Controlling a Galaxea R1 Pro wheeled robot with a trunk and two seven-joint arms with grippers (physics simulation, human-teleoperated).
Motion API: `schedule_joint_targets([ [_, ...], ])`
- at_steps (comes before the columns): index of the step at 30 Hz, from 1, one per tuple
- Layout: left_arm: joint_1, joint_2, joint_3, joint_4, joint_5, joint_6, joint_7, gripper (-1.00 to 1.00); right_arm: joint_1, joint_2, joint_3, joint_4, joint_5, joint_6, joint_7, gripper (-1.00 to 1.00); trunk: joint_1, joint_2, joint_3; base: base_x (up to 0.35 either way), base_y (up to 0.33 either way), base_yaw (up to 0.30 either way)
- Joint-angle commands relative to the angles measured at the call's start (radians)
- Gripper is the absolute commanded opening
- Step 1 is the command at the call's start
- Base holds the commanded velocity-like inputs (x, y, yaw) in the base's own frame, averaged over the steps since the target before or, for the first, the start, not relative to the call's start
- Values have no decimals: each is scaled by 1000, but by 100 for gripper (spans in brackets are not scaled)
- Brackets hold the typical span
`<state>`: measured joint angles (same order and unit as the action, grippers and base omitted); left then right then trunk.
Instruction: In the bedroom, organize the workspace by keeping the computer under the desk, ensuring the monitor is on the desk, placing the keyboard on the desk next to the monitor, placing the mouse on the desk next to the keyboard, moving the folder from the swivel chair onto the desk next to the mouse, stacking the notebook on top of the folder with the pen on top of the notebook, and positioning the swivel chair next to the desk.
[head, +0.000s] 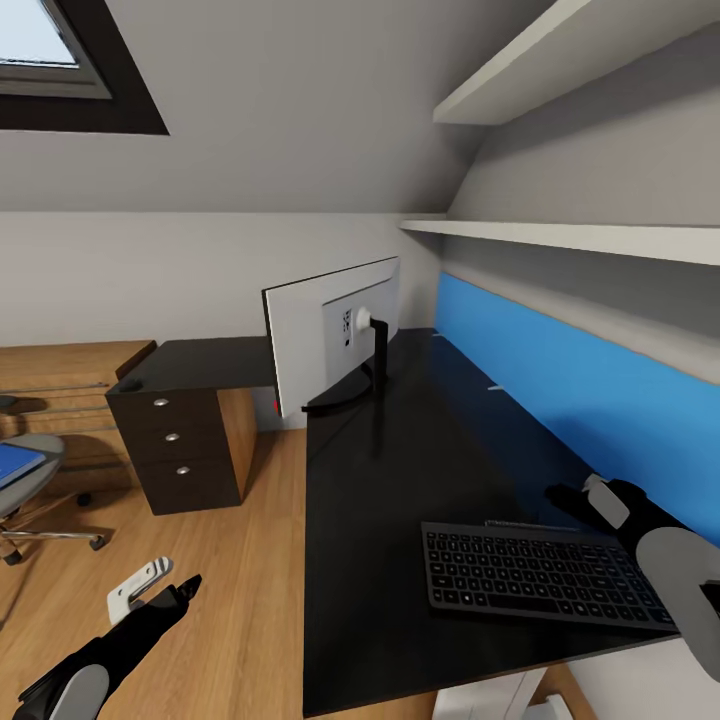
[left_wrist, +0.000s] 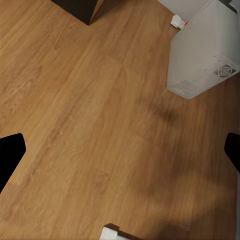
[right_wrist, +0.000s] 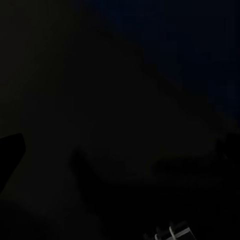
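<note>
The desk (head: 400, 520), a long black table, runs from near to far along the right-hand wall with its blue panel (head: 560, 380), and a shorter wing reaches left at the far end over three drawers (head: 175, 440) with silver knobs. The swivel chair (head: 30, 480) stands well apart at the far left on the wood floor (head: 250, 600), and a strip of the blue folder (head: 15, 465) lies on its grey seat. The monitor (head: 320, 340) stands upright toward the far end of the table, white back facing us. The computer (left_wrist: 205, 50), a pale tower, sits on the floor, seen from the left wrist camera. The keyboard (head: 535, 575) lies flat at the near right of the table, with the right gripper (head: 575, 498) low just beyond its far right corner; whether its jaws are released or clenched I cannot tell. The left gripper (head: 165, 582) hangs over the bare floor left of the table, jaws spread apart and holding nothing
</note>
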<state>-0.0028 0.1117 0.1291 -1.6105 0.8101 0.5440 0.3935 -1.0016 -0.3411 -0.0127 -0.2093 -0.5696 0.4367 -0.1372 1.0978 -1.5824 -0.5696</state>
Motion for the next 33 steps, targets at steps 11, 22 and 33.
schedule_joint_targets([
  [11,0,0,-2,-2,10,5,8,100,0,0,-1,-2,-7,5,-7,100,0,-1,-1,-47,0,0],
  [22,0,-1,-2,-1,10,5,8,100,0,1,-1,-2,-7,4,-7,100,0,-1,-1,-154,0,0],
  [33,0,-1,-5,0,10,6,7,100,0,1,-1,-2,-7,4,-7,100,0,-1,-1,-115,0,0],
])
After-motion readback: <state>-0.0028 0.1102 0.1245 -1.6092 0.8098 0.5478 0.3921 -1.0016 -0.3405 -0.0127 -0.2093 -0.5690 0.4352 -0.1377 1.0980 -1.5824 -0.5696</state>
